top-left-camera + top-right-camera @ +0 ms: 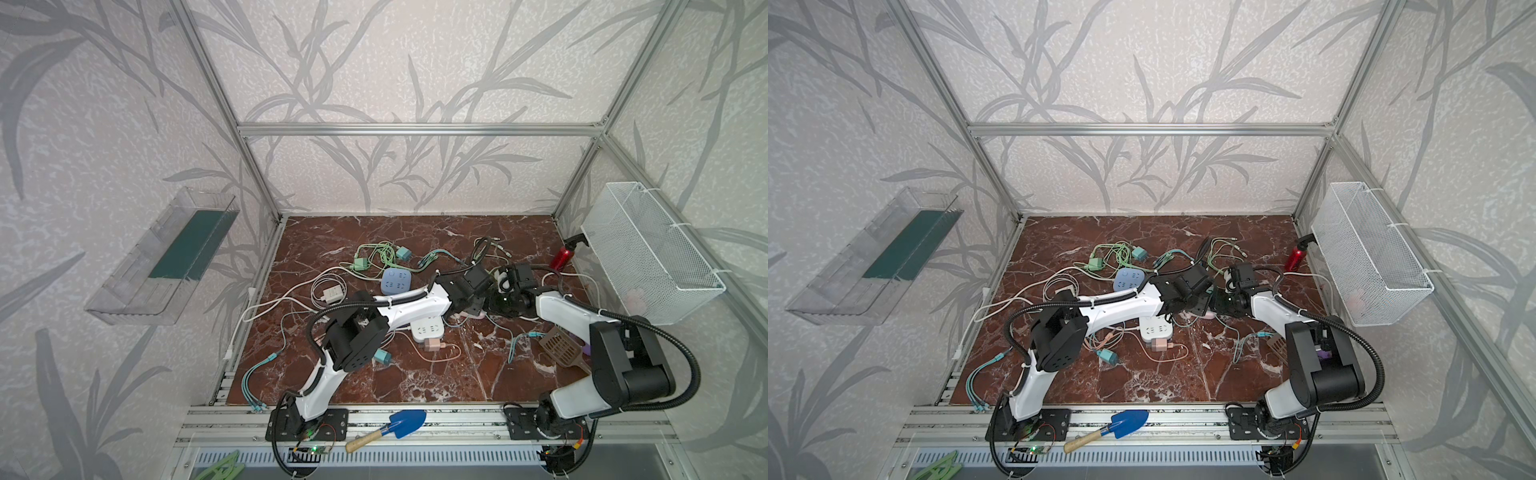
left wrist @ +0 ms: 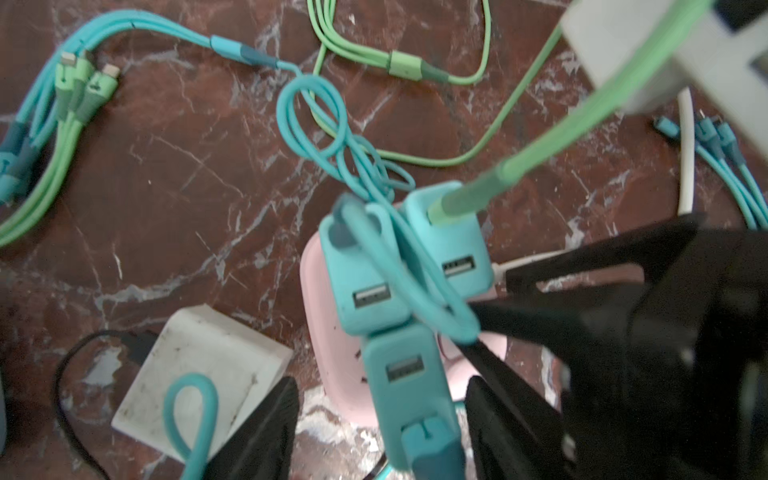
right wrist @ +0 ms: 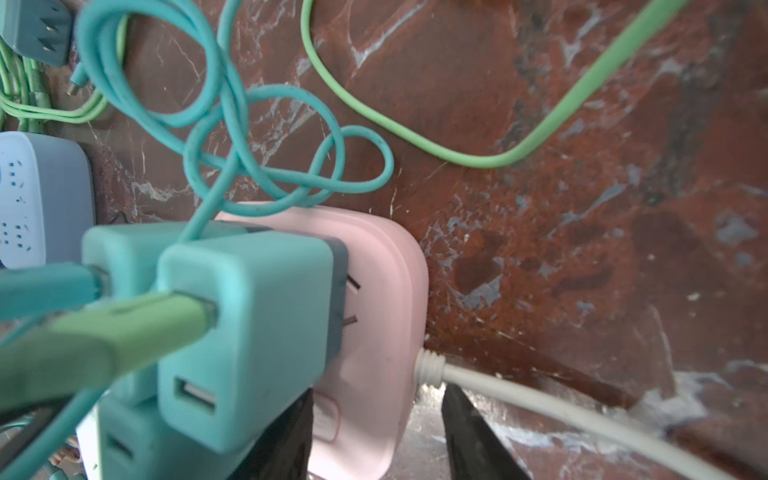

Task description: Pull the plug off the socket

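A pink socket (image 2: 328, 374) lies on the marble with three teal plugs in it. My left gripper (image 2: 380, 382) stands open astride the nearest teal plug (image 2: 405, 365); marble shows between one finger (image 2: 266, 432) and the plug, and the other finger sits close beside it. In the right wrist view my right gripper (image 3: 376, 392) is part open at the socket (image 3: 374, 291) at its white cord's end, one finger (image 3: 286, 432) on the face under a plug (image 3: 245, 324). In a top view both grippers meet mid-table, left gripper (image 1: 471, 311), right gripper (image 1: 496, 305); the socket is mostly hidden there.
Loose teal and green cables (image 2: 316, 120) loop around the socket. A white block (image 2: 199, 374) lies beside it. A blue power strip (image 1: 396, 281), a white power strip (image 1: 426, 330), a red bottle (image 1: 561, 253), a brown scoop (image 1: 561, 345) and a wire basket (image 1: 648, 253) stand around.
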